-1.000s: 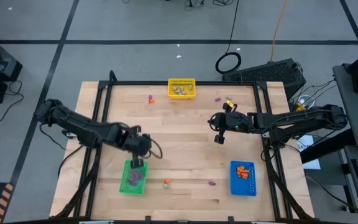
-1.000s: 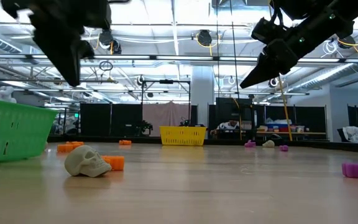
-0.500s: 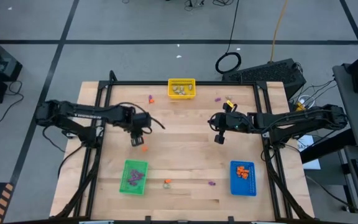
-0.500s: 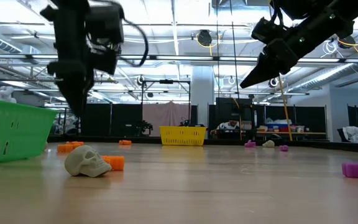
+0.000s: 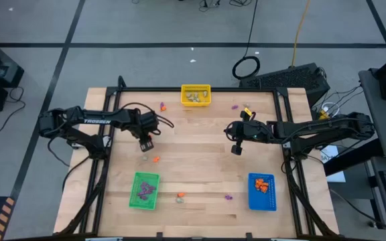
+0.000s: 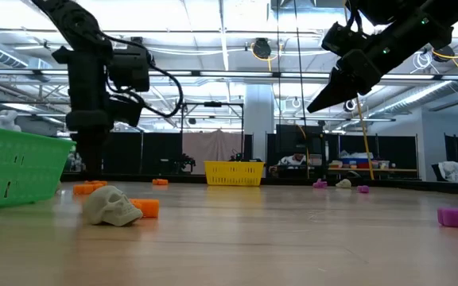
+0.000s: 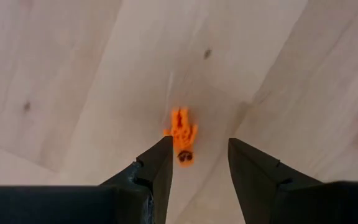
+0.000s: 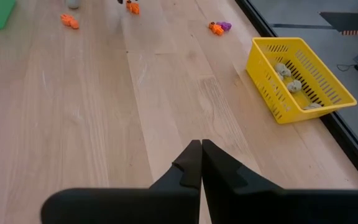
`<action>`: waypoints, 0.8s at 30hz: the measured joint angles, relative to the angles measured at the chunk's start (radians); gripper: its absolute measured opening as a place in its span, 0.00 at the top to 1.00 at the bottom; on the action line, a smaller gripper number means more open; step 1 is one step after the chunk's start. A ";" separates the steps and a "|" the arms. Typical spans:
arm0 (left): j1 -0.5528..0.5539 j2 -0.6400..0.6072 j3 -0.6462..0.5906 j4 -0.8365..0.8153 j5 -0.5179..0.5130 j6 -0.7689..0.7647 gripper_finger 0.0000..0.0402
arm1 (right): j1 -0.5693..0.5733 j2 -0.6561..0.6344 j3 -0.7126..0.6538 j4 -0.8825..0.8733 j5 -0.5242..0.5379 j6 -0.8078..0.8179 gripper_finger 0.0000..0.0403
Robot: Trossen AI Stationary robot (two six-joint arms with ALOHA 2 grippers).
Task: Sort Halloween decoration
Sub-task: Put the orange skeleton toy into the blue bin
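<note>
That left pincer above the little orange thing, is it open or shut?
Open. The left pincer has its two dark fingers apart, bare wood showing between them, with the orange trinket lying on the table just ahead, not held.

Pale wooden table (image 5: 200, 147), black frame along edges. Yellow bin (image 5: 196, 95) at far edge, middle, pale trinkets inside. Green bin (image 5: 144, 190) near front left, purple pieces inside. Blue bin (image 5: 262, 191) front right, orange pieces inside. Loose on boards: orange trinket (image 5: 155, 159) and pale one (image 5: 145, 158) left of centre; orange piece (image 5: 180, 196) with pale skull (image 6: 110, 205) just beside green bin; purple piece (image 5: 228, 197) front centre; small orange-purple pair (image 5: 162, 105) left of yellow bin; purple bit (image 5: 234, 106) to its right.
</note>
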 joint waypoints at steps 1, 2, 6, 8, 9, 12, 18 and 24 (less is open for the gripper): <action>0.005 0.000 -0.007 0.000 0.002 0.000 0.62 | 0.000 0.000 0.000 0.000 0.000 0.000 1.00; 0.011 0.000 -0.015 -0.006 0.002 0.000 0.62 | 0.000 0.000 0.000 0.000 0.000 0.000 1.00; 0.023 0.000 -0.043 0.016 0.002 0.000 0.62 | 0.000 0.000 0.000 0.000 0.000 0.000 1.00; 0.027 0.000 -0.051 0.016 0.002 0.001 0.62 | 0.000 0.000 0.000 0.000 0.000 0.000 1.00; 0.029 0.000 -0.054 0.029 0.002 0.003 0.62 | 0.000 0.000 0.000 0.000 0.000 0.000 1.00; 0.038 0.000 -0.070 0.057 0.002 0.017 0.64 | 0.000 0.000 0.000 0.000 0.000 0.000 1.00; 0.065 -0.004 -0.109 0.109 0.019 0.024 0.75 | 0.000 0.000 0.000 0.000 0.000 0.000 1.00; 0.066 -0.003 -0.114 0.144 0.024 0.048 0.92 | 0.000 0.000 0.000 0.000 0.000 0.000 1.00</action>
